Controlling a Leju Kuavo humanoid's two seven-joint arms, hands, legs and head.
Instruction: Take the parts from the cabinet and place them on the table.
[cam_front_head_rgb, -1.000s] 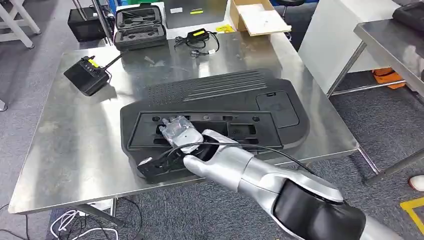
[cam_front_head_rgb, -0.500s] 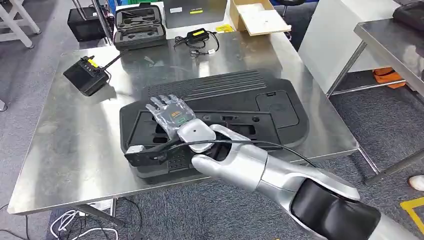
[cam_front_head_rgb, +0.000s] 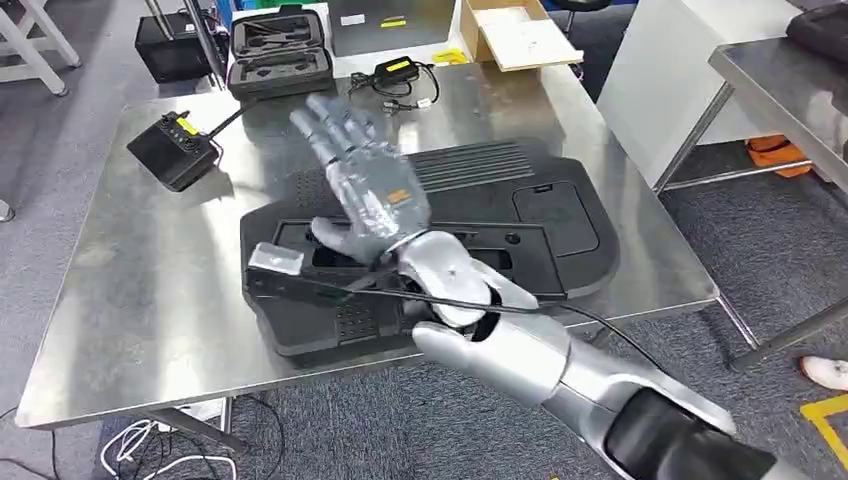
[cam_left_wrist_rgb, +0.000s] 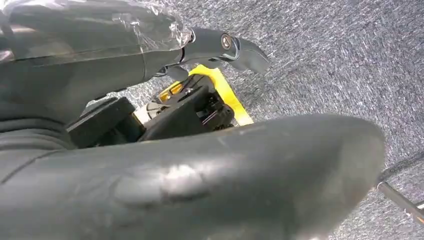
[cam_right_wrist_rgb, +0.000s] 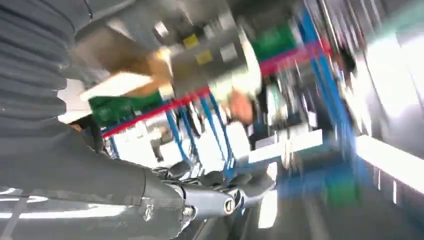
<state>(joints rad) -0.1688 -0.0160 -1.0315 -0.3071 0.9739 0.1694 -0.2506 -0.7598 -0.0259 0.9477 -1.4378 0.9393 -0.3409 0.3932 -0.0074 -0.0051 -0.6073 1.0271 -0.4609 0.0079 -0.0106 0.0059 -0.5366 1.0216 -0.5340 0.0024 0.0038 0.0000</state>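
A large black plastic panel (cam_front_head_rgb: 545, 205) lies flat on the steel table (cam_front_head_rgb: 150, 290), near its front edge. My right hand (cam_front_head_rgb: 365, 180) hovers above the panel's left half with its fingers spread and nothing in it. The silver right arm comes in from the lower right across the panel's front rim. In the blurred right wrist view the right hand's fingers (cam_right_wrist_rgb: 215, 200) stretch out with no object between them. In the left wrist view my left hand (cam_left_wrist_rgb: 150, 165) hangs over grey carpet, its fingers (cam_left_wrist_rgb: 220, 42) extended and holding nothing.
On the table's far side lie a black controller (cam_front_head_rgb: 175, 150), an open black case (cam_front_head_rgb: 280, 50) and a charger with its cable (cam_front_head_rgb: 400, 75). A cardboard box (cam_front_head_rgb: 515, 35) sits behind them. A second steel table (cam_front_head_rgb: 780, 80) stands at the right, and a person's shoe (cam_front_head_rgb: 825, 370) is on the floor.
My right hand has let go of the panel's lower left part and risen up and away from me, its fingers spreading. The panel stays on the table.
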